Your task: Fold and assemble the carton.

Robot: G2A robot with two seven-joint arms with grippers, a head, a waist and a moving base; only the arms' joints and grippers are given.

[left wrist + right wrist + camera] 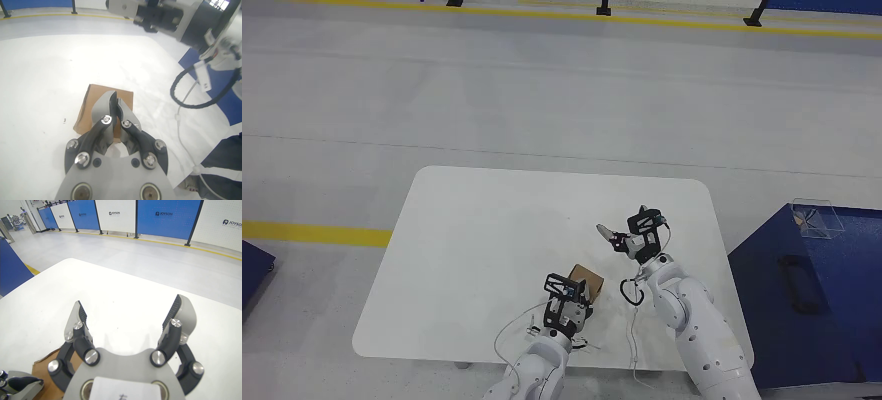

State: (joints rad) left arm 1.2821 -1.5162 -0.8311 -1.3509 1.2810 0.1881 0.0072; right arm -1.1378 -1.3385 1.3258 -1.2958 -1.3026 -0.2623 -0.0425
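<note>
Left gripper [115, 97] is pinched together, tips low over the flat brown carton [90, 94] by the table's [492, 230] near edge, hovering, I'd say. Right gripper [128, 300] hangs spread wide nearby, likely ready for a flap.

We looked steeply down from well above the white table [492, 220]. Our left wrist camera sat close over the carton [124, 96] by the table's robot-side edge. The right wrist camera faced low across the table toward the partitions [166, 219]. All three views shared the carton.
</note>
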